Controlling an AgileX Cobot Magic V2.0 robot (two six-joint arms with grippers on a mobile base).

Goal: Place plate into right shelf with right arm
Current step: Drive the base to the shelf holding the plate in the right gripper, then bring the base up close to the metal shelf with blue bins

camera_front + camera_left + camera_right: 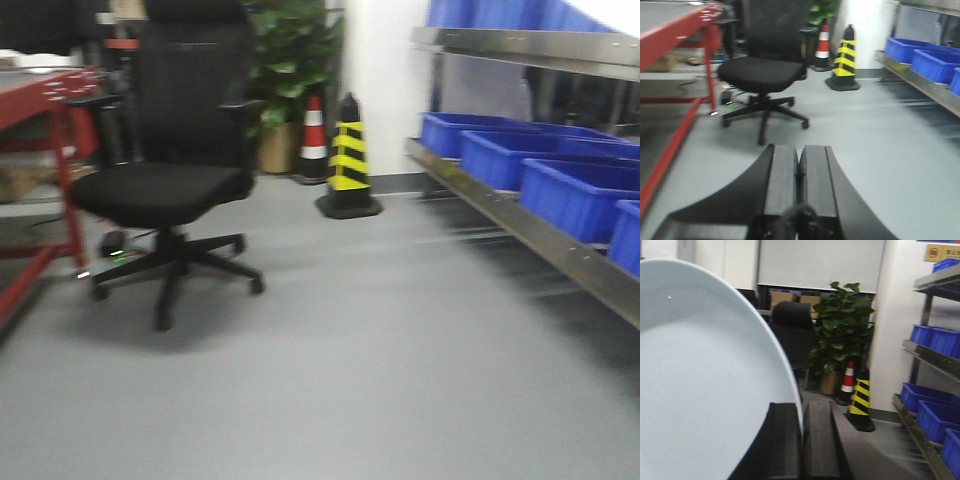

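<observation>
In the right wrist view the pale white plate (700, 380) fills the left half, held on edge. My right gripper (801, 407) is shut on the plate's rim, one black finger on each side. The right shelf (530, 225), a steel rack with blue bins (575, 195), runs along the right wall; the same right shelf (935, 357) shows at the right edge of the right wrist view. My left gripper (798, 150) is shut with nothing in it, its fingers pressed together above the grey floor. Neither gripper shows in the front view.
A black office chair (175, 180) stands on the grey floor left of centre. A red-framed table (45, 110) is at the far left. A black-and-yellow cone (348, 160), a red-and-white cone (313, 135) and a potted plant (290, 60) stand by the back wall.
</observation>
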